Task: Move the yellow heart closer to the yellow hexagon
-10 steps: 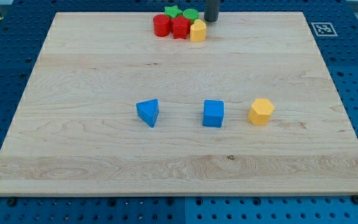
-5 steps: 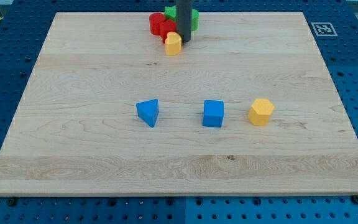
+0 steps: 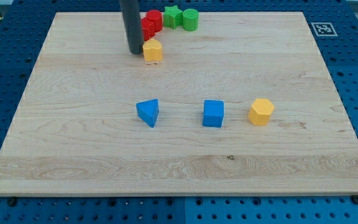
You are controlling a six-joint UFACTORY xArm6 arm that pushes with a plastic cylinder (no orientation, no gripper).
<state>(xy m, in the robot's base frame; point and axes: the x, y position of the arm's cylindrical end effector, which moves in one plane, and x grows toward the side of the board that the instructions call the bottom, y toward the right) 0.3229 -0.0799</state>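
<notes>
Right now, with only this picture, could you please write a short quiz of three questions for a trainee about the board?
1. True or false: my tip stands at the view's left of the yellow heart.
2. Which block lies nearest the yellow hexagon? A) blue cube B) blue triangle C) green cylinder
3. Fill in: the red blocks sit near the view's ____ edge.

Key: 1 true; 2 A; 3 top.
</notes>
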